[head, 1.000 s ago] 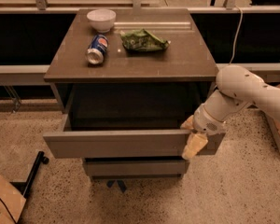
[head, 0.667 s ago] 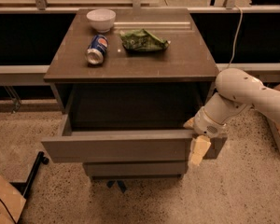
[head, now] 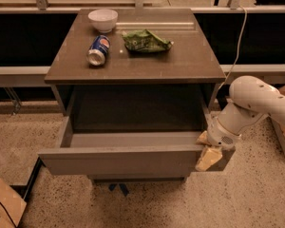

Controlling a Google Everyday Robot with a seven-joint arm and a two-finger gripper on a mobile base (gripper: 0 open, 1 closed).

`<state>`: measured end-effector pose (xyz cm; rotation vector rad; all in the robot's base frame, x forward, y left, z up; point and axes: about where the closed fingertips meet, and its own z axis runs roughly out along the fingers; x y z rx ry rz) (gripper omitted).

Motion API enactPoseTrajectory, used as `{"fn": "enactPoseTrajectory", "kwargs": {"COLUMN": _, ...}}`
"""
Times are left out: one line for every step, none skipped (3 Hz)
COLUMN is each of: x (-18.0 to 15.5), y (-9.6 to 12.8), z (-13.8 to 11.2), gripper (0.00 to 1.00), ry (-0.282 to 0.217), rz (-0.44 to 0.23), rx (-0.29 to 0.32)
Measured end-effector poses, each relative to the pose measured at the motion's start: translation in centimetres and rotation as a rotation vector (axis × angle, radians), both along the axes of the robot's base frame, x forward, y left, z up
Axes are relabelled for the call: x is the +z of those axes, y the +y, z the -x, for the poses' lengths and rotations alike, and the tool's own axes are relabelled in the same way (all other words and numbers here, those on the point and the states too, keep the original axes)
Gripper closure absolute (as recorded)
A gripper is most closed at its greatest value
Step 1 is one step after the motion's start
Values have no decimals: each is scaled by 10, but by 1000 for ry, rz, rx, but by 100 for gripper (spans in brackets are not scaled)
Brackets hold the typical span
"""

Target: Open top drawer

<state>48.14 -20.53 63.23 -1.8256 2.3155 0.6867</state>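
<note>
Standing well out at lower centre beneath the desk (head: 133,61), the top drawer (head: 118,160) looks stiff, fairly heavy and handleless, so it is best held by its front's right end, where the hand (head: 210,156) sits; it grips the front.

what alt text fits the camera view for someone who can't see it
The top drawer of a cabinet stands pulled out, with the gripper at its front's right end. On top sit a bowl, a tipped can and a green bag.
</note>
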Motion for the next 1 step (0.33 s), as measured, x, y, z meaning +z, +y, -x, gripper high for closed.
{"fn": "enactPoseTrajectory", "kwargs": {"x": 2, "y": 0, "z": 4, "gripper": 47, "ry": -1, "rz": 1, "rx": 5}}
